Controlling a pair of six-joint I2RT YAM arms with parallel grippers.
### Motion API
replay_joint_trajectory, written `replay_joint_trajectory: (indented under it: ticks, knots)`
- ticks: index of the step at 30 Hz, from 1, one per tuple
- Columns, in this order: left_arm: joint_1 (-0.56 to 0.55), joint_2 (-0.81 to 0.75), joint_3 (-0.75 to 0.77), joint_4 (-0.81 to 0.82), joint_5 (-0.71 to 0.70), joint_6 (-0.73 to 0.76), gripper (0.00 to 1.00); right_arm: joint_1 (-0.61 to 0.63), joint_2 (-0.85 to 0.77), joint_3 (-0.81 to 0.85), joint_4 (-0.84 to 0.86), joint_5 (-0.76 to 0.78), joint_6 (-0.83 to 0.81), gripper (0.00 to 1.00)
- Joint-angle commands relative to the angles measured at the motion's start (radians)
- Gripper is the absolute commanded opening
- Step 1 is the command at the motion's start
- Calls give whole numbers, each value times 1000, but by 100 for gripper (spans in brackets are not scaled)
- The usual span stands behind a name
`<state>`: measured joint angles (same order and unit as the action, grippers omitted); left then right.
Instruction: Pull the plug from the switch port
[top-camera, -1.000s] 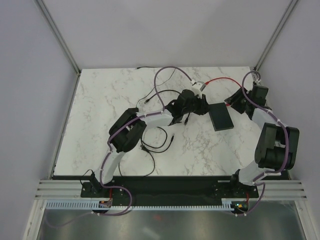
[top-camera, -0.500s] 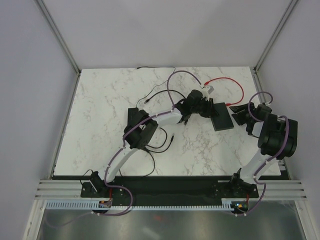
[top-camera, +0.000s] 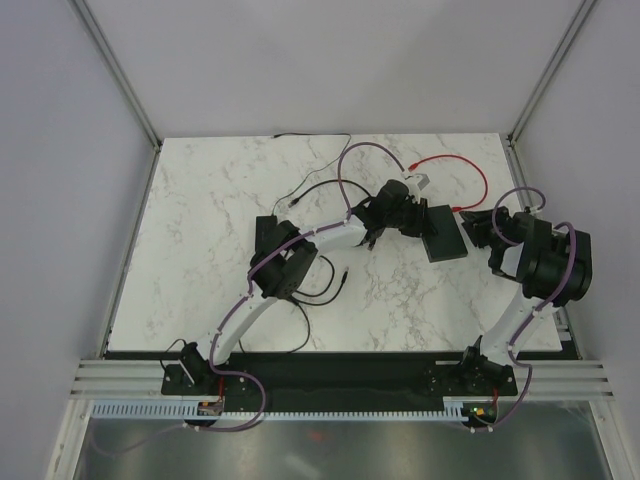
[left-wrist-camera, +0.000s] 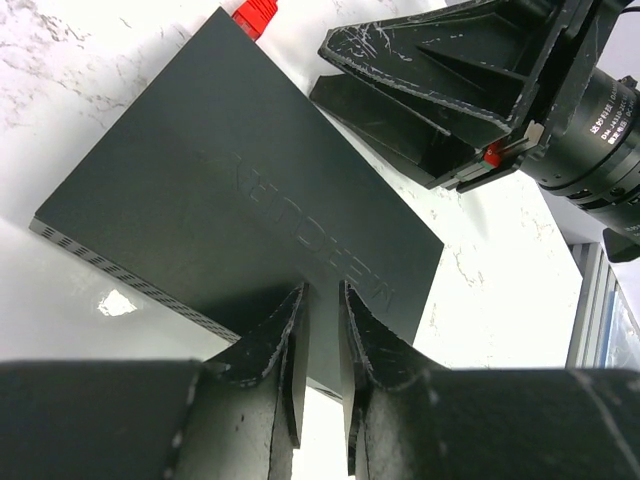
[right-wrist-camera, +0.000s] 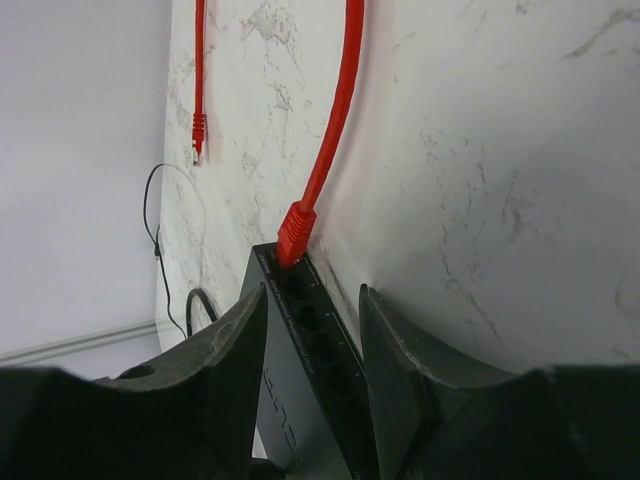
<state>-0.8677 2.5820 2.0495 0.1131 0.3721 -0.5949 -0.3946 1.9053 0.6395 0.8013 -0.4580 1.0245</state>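
while the left arm steadied the box, the plug lay ahead of the right jaws

though both arms were at the switch box (top-camera: 442, 234), only the right gripper (right-wrist-camera: 312, 300) faced the side that mattered. the box lay flat on the table (top-camera: 200, 200), right of its middle and nearer the right edge than the left. the switch port (right-wrist-camera: 288, 268) holding the plug (right-wrist-camera: 296, 235) was the endmost in its row, at the box corner toward the table's far edge. the right jaws stood fairly wide and empty, straddling that row short of the plug, so the plug lay straight ahead of them. its long axis stood out square from the port face, and the red cable (right-wrist-camera: 340, 110) ran on in the same line. the left gripper (left-wrist-camera: 320, 300) sat at the opposite edge, jaws narrow with nothing between them, seemingly bearing down on the lid. the right arm was plainly nearer; by my reading it needed to advance along the row, close on the plug, then draw out along that axis.
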Motion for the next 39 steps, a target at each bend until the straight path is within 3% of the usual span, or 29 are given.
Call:
replay_joint_trajectory:
  ticks: [1,17,21,39]
  knots:
    - [-7,-3,26,-47,-12,6,25,14,23,12,32,4,-18,49]
    - [-8,-6,29,-64,-13,9,24,83,41,26,75,125,16,43]
    - [-10,-6,26,-64,-15,10,24,83,50,2,113,154,51,35]
    - [-8,1,44,-82,-12,12,24,85,139,60,182,74,101,37]
